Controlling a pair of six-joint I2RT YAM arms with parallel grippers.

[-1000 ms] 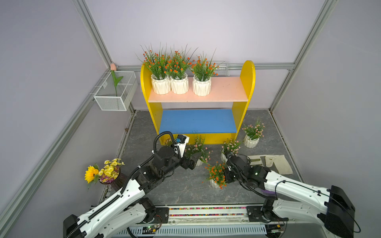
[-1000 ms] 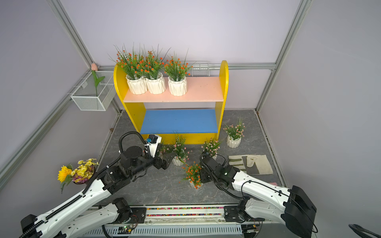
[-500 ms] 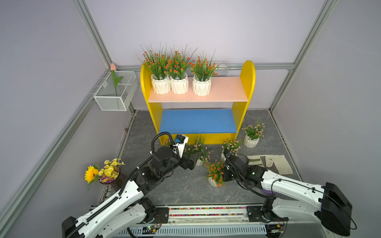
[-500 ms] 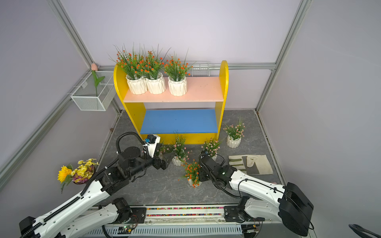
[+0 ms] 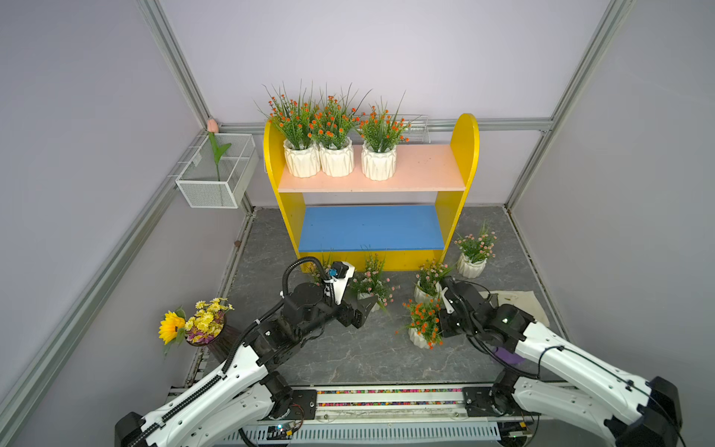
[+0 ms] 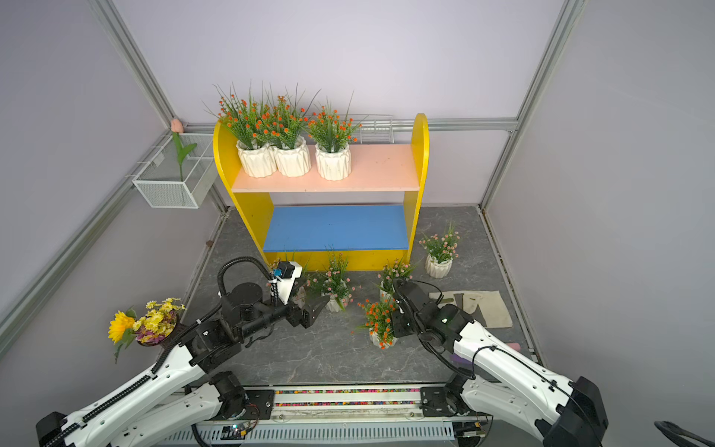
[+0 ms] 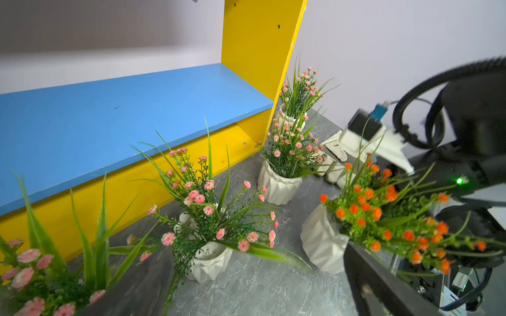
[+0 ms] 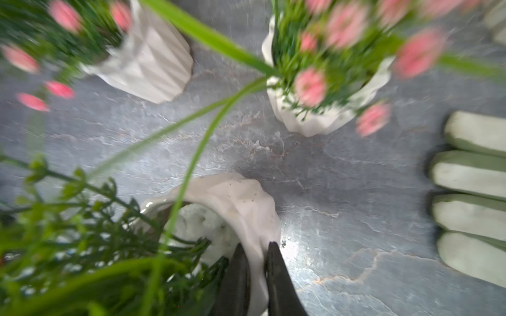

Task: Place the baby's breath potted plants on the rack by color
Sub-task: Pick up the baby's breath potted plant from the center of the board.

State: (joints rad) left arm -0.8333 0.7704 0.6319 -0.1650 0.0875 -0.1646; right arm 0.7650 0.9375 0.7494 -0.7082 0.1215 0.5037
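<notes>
Closest in, the right gripper [image 8: 256, 251] is pinched tight on the rim of a white pot [image 8: 241, 208]. One finger sits inside the rim and one sits outside. This pot holds the only orange plant [image 5: 423, 323] on the floor [image 5: 348, 356]. In a top view the plant is at 9 o'clock from that gripper. The pot looks tipped a bit toward the arm. Whether it has left the floor cannot be told.

So the step in hand looks like picking up this plant. Next the arm likely has to lift it high and carry it toward 12 o'clock. Then it can set it on the bare end of the top board. The grip is only on a thin rim, so the pot could swing or slip, and a slow lift seems wise.

The left gripper [image 5: 363, 307] is wide open and holds nothing. It hangs just beside one of the pink plants [image 7: 208, 219].

All four pink plants stand on the floor, three in front of the rack [image 5: 466, 154] and one off its 3 o'clock end, from 10 to 2 o'clock.

Farther back, the blue board [image 5: 371, 228] is bare. The top board [image 5: 421, 170] holds three orange plants in a row toward its 9 o'clock end.

Each plant has green sprigs, thin blades, tiny round blossoms and a white pot with folded sides.
</notes>
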